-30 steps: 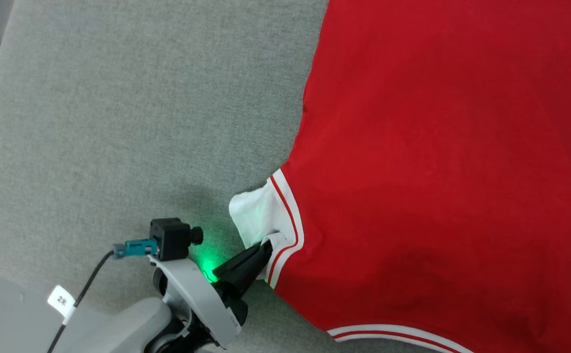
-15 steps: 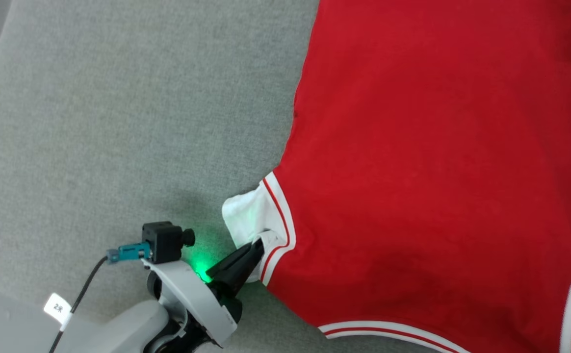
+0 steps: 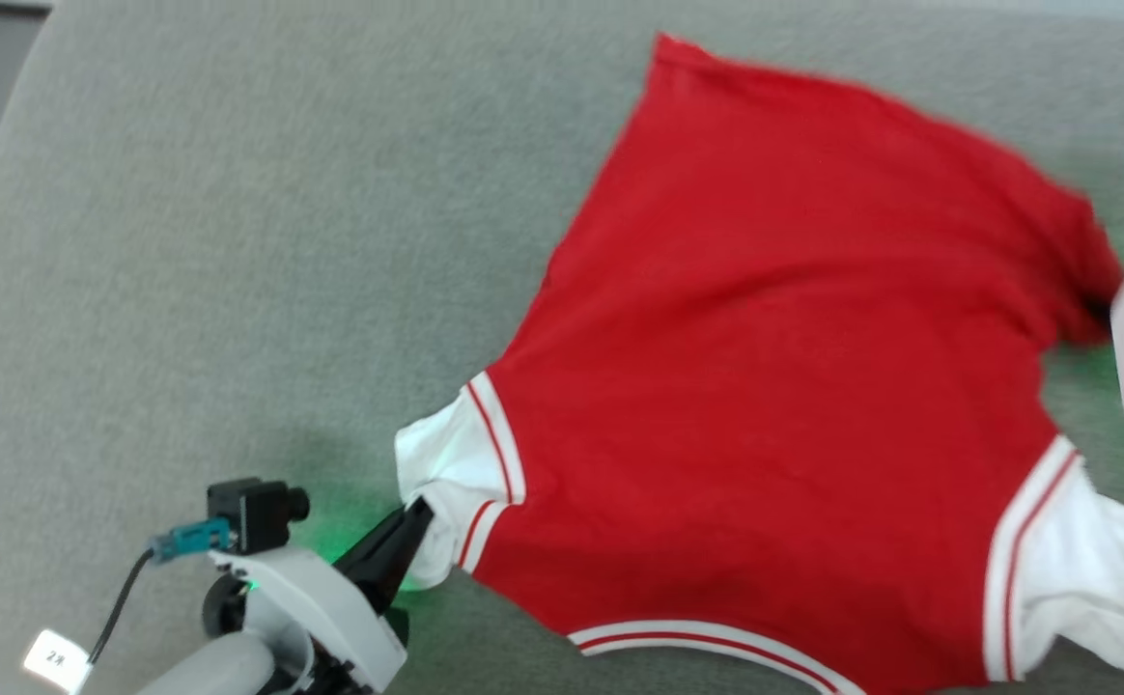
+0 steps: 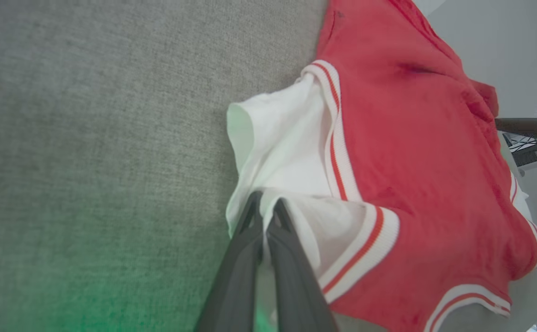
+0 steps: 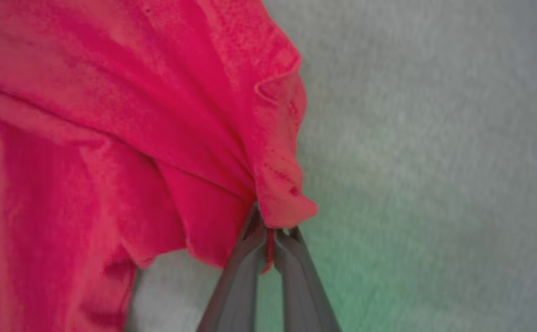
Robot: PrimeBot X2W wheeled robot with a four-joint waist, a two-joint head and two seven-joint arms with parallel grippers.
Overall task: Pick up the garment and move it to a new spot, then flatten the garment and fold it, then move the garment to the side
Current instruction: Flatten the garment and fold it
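The left pincer [image 4: 265, 207] is closed on a fold of the white sleeve [image 4: 287, 152] of the garment [image 3: 765, 386], and the right pincer [image 5: 271, 228] is closed on a bunched red edge. The garment lies mostly spread, plain red side up, on the grey surface [image 3: 234, 241] between the two pincers. Risk: each grip takes only a small pinch of soft cloth at the fingertips, so an uneven pull could slip a corner free, and the slack folds just beyond the right pincer's tips could set as creases.
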